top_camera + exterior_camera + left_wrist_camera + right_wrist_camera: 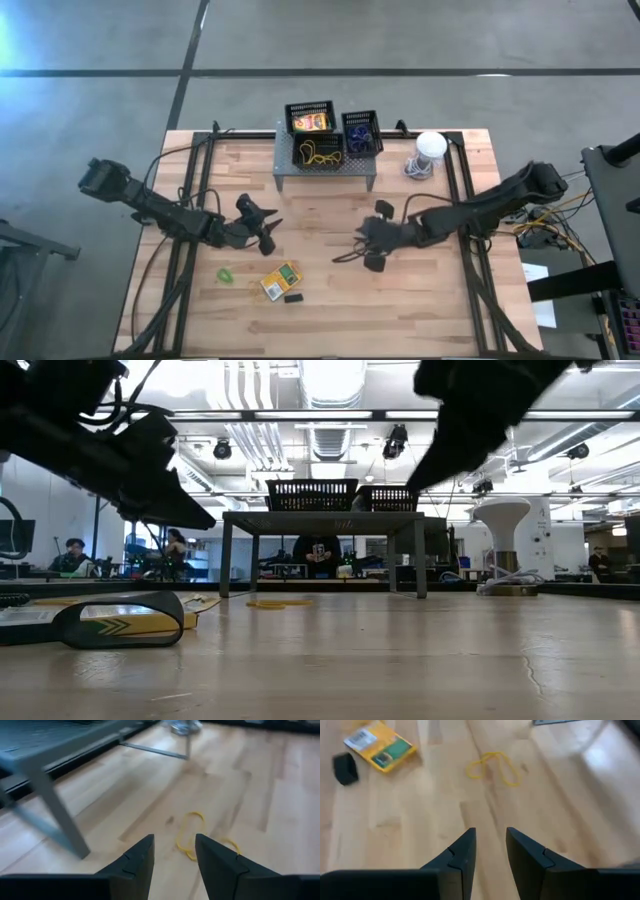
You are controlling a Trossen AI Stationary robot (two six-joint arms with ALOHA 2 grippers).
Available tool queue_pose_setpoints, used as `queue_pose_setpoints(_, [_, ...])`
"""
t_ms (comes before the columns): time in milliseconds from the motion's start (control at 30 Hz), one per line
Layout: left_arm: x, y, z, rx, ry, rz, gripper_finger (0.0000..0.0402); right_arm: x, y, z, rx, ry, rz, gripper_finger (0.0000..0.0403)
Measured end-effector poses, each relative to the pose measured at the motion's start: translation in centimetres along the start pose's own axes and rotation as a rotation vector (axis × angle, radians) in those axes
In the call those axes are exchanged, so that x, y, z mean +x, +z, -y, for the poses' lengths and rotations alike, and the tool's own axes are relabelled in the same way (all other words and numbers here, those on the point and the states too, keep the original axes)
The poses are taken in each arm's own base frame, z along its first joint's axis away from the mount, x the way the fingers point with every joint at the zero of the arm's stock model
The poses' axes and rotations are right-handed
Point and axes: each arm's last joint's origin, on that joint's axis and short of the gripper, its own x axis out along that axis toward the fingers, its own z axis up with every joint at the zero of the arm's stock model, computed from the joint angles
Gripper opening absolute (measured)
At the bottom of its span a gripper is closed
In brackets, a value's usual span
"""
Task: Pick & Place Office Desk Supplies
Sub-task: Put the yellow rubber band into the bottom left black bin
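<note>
Dark arms angled inward, left pincer [268,232], right pincer [362,247]

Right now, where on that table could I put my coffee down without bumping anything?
The bare wood near the front right corner looks freest. The front left is crowded: crayon box, tiny black block, green band. The back is taken by the grey shelf and white round object.

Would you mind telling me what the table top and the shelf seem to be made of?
Table top: probably wood, pale matte planks with visible grain and seams. Shelf: looks like grey metal, a thin flat top on slim straight legs with a dull sheen.
</note>
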Motion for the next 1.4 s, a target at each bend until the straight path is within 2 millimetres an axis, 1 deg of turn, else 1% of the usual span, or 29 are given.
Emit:
queue_pose_setpoints(100, [0.0,-0.1,0.2,0.087,-0.063,-0.023,0.0149,1.1,-1.9,0.0,0.056,0.059,0.113,0.0098])
queue_pose_setpoints(200, [0.1,-0.1,0.5,0.118,-0.120,-0.033,0.0149,2.1,-3.6,0.2,0.099,0.116,0.245,0.0098])
queue_pose_setpoints(333, [0.6,-0.2,1.1,0.145,-0.177,-0.066,0.0149,3.2,-5.2,0.4,0.166,0.166,0.399,0.0100])
queue_pose_setpoints(467, [1.9,-0.1,2.1,0.200,-0.217,-0.111,0.0150,4.7,-6.3,0.3,0.195,0.178,0.458,0.0095])
queue_pose_setpoints(567, [3.5,0.1,2.8,0.220,-0.219,-0.150,0.0150,6.0,-6.8,0.0,0.199,0.175,0.462,0.0091])
queue_pose_setpoints(700, [6.1,0.5,3.0,0.206,-0.201,-0.196,0.0150,8.0,-6.8,-0.8,0.191,0.167,0.439,0.0087])
queue_pose_setpoints(833, [8.6,0.9,2.8,0.130,-0.205,-0.242,0.0150,9.9,-6.5,-1.8,0.181,0.170,0.421,0.0082])
queue_pose_setpoints(867, [9.1,0.9,2.7,0.115,-0.214,-0.262,0.0150,10.2,-6.2,-2.2,0.182,0.194,0.427,0.0082])
queue_pose_setpoints(933, [10.2,0.9,2.7,0.092,-0.225,-0.292,0.0150,10.8,-6.3,-2.5,0.170,0.216,0.410,0.0080])
queue_pose_setpoints(1000, [10.7,0.4,2.6,0.097,-0.231,-0.331,0.0149,11.5,-6.1,-3.1,0.164,0.245,0.405,0.0078])
queue_pose_setpoints(1067, [11.3,0.5,2.9,0.093,-0.236,-0.333,0.0147,11.8,-6.2,-3.2,0.160,0.248,0.394,0.0075])
queue_pose_setpoints(1167, [11.7,0.1,3.1,0.102,-0.229,-0.352,0.0139,12.1,-6.0,-3.4,0.163,0.263,0.399,0.0070])
queue_pose_setpoints(1200, [11.8,0.1,3.1,0.102,-0.229,-0.352,0.0134,12.1,-6.2,-3.3,0.157,0.262,0.385,0.0069])
queue_pose_setpoints(1300, [11.9,-0.1,3.1,0.101,-0.236,-0.358,0.0114,11.9,-6.0,-3.3,0.155,0.270,0.396,0.0068])
queue_pose_setpoints(1400, [11.7,-0.2,3.1,0.095,-0.244,-0.359,0.0085,11.8,-5.9,-3.3,0.154,0.271,0.403,0.0070])
